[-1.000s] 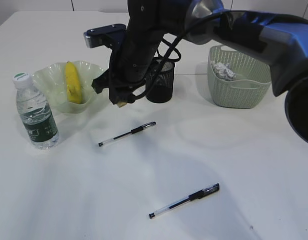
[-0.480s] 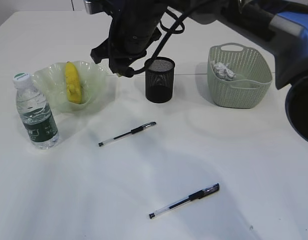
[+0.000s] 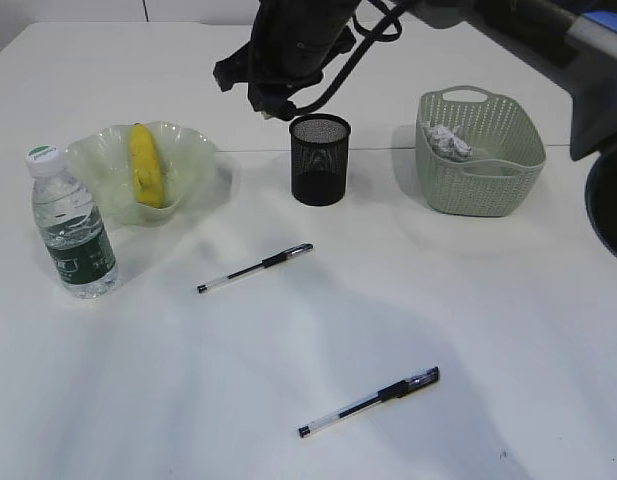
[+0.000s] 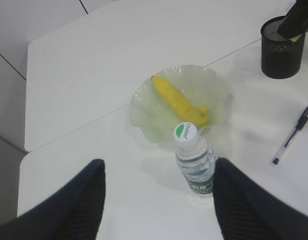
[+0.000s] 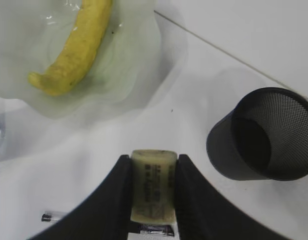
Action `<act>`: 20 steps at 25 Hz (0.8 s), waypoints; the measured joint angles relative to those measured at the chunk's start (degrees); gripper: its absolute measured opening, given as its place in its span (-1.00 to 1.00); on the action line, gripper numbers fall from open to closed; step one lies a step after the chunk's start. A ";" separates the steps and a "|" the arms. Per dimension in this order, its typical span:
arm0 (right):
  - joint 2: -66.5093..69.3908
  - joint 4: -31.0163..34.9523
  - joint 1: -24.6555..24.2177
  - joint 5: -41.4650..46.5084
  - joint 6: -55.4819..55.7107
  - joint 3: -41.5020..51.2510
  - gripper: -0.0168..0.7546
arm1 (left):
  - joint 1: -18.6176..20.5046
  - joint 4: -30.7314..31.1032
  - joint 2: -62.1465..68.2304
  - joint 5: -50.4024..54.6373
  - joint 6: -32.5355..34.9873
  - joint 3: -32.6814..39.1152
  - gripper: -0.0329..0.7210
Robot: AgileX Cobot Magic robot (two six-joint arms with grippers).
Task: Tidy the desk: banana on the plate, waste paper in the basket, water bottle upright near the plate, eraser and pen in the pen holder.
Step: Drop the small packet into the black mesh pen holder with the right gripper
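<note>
While my right claw (image 5: 153, 172) hangs above the desk (image 3: 488, 330), it is clamped on the eraser (image 5: 153, 185), a pale yellowish block pinched between both fingers (image 5: 191, 190). Pen holder (image 5: 266, 135), black mesh, stands upright, up and to the right of that claw in the wrist view, apart from it, mouth open and dark inside. Plate (image 5: 119, 65), pale green and wavy-edged, sits up-left of the claw with the banana (image 5: 74, 50) lying in it. One pen tip (image 5: 53, 216) shows at the lower left, just beside the claw.

My left claw (image 4: 158, 200) is spread wide with nothing between the fingers (image 4: 84, 200); water bottle (image 4: 194, 160) stands upright between them and further out, green cap up, just next to the plate.

Seen from the exterior camera, the right arm (image 3: 298, 45) is high, above and slightly left of the pen holder. Two pens lie flat on the desk, well below the claw: near pen (image 3: 256, 268) toward the plate side, far pen (image 3: 370, 401) closer to the front edge. Basket (image 3: 478, 190) sits off to the right with waste paper (image 3: 448, 140) inside.
</note>
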 joint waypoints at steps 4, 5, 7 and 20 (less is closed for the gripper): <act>0.04 -0.30 -1.51 -2.37 0.00 -0.14 -0.46 | 0.00 0.00 0.00 0.00 0.00 0.00 0.36; 0.04 -0.42 -1.97 -2.97 0.07 -0.14 -0.46 | 0.00 0.00 0.00 0.00 0.00 0.00 0.36; 0.04 -0.42 -2.66 -4.22 0.07 -0.14 -0.46 | 0.00 0.00 0.00 0.00 0.00 0.00 0.36; 0.04 -0.65 -7.06 -14.26 0.93 -0.14 -0.46 | 0.00 0.00 0.00 0.00 0.00 0.00 0.35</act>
